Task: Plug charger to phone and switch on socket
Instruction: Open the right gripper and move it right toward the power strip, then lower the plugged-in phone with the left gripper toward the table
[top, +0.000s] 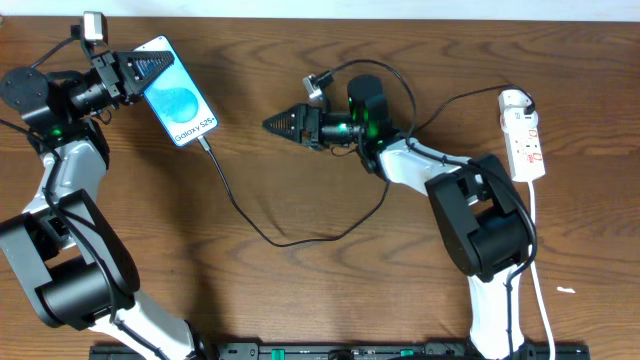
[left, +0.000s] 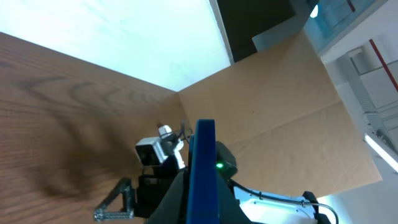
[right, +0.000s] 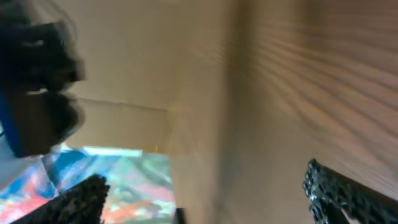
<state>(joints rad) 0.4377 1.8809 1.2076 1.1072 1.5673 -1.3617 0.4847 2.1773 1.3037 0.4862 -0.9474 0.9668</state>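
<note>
1. Phone. The phone (top: 180, 95) was held over the far left of the table (top: 330, 290), its blue screen facing up. Its long axis ran diagonally: the top end pointed far-left toward my left arm, and the bottom end pointed near-right toward the table centre. In the left wrist view the phone (left: 204, 168) appeared edge-on as a narrow blue slab. It was lifted off the wood.

2. Left gripper. My left gripper (top: 158, 65) was clamped on the phone's far-left end, roughly across its long axis.

3. Charger. The tip of the charger (top: 250, 225) met the phone's near-right short edge. From there the black cable ran toward the near side, curved right across the middle of the table, looped past my right arm and reached the far end of the socket (top: 527, 140).

4. Right gripper. My right gripper (top: 270, 125) hung near the table centre, pointing left toward the phone and well apart from it. In the right wrist view its fingers (right: 336, 190) stood wide apart with nothing between them.

5. Socket. The socket lay at the far right with its long axis running near to far and its rounded end far. A white cord (top: 535, 240) left its near end.
</note>
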